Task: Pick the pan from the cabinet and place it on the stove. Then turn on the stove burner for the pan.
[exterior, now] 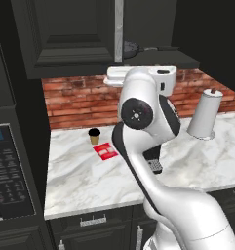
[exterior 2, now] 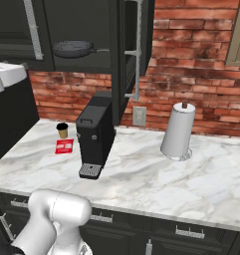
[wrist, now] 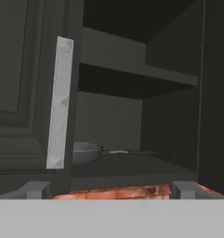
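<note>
The pan [wrist: 85, 152] is dark grey and lies on the lowest shelf of the open black cabinet [wrist: 169, 116], its thin handle pointing right. It also lies on that shelf as the pan [exterior: 131, 47] in the left base view and the pan [exterior 2: 71, 48] in the right base view. My gripper [wrist: 109, 190] is open with nothing between its fingertips [wrist: 36, 189]. It is below and in front of the shelf, well short of the pan. The stove and the stove burner are out of view.
A shut cabinet door with a long silver handle [wrist: 60, 102] stands just left of the opening, and the other door [exterior 2: 136, 50] hangs open. On the marble counter [exterior 2: 141, 174] stand a black coffee machine [exterior 2: 94, 137], paper cup [exterior 2: 62, 130], red packet [exterior 2: 64, 146] and paper towel roll [exterior 2: 179, 132].
</note>
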